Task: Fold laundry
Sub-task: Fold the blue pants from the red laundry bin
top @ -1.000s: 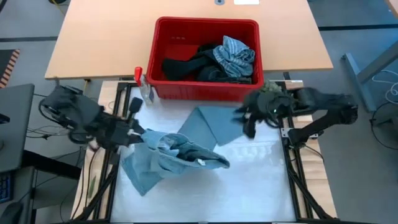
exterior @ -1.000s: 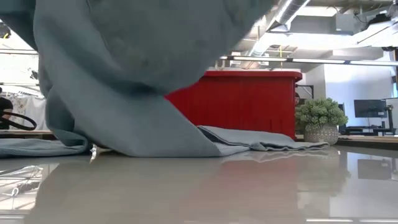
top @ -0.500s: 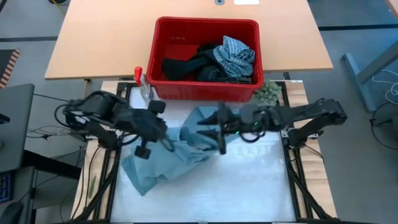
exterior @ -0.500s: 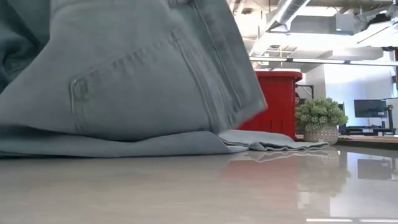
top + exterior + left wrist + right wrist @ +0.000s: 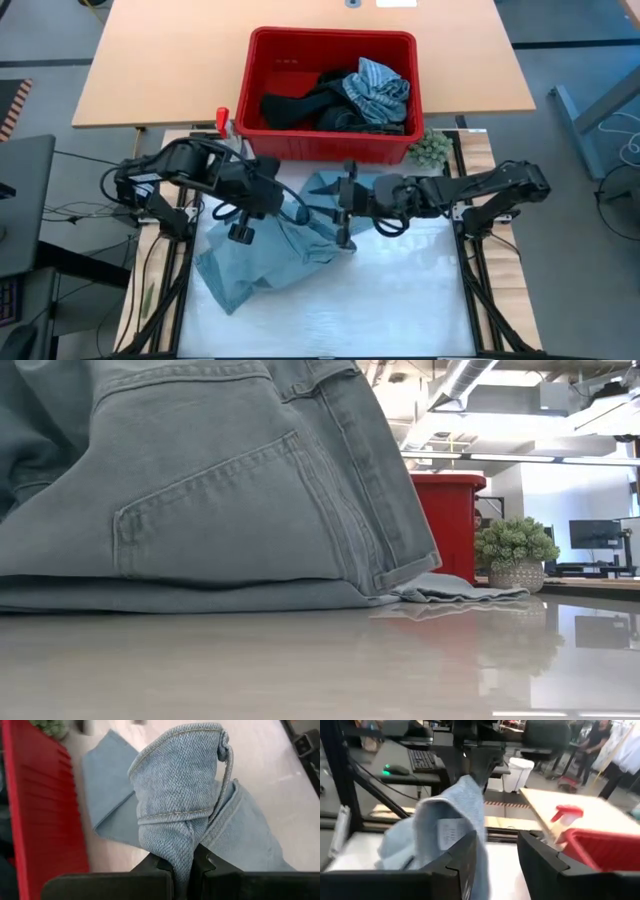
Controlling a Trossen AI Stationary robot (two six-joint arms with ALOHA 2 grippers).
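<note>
Light blue jeans lie heaped on the white table, left of the middle. Their waist end is raised, and my left gripper is shut on it. In the low view the seat with a back pocket hangs down onto a flat leg. My right gripper reaches in level from the right and is open. The raised cloth with its inner label stands by one of its fingers. More laundry, dark and striped, fills the red basket. My left gripper pinches the jeans' waistband between its two fingers, just below a belt loop. The band is bunched into several layers there. The fingers slant down from the table's left. The waist is lifted, and the legs lie on the table. My right gripper has the raised cloth beside one finger; whether it touches, I cannot tell.
The red basket stands at the table's far edge. A small green plant sits by its right corner, and a spray bottle with a red top by its left. Bare table lies toward the near edge. People show far off in the room.
My left gripper has gone toward the table's right and down, tipping steeper, with the jeans' waist still in it. The raised cloth has come lower but is still held up, its seat now facing the near edge. My right gripper has gone left toward the jeans and turned level.
</note>
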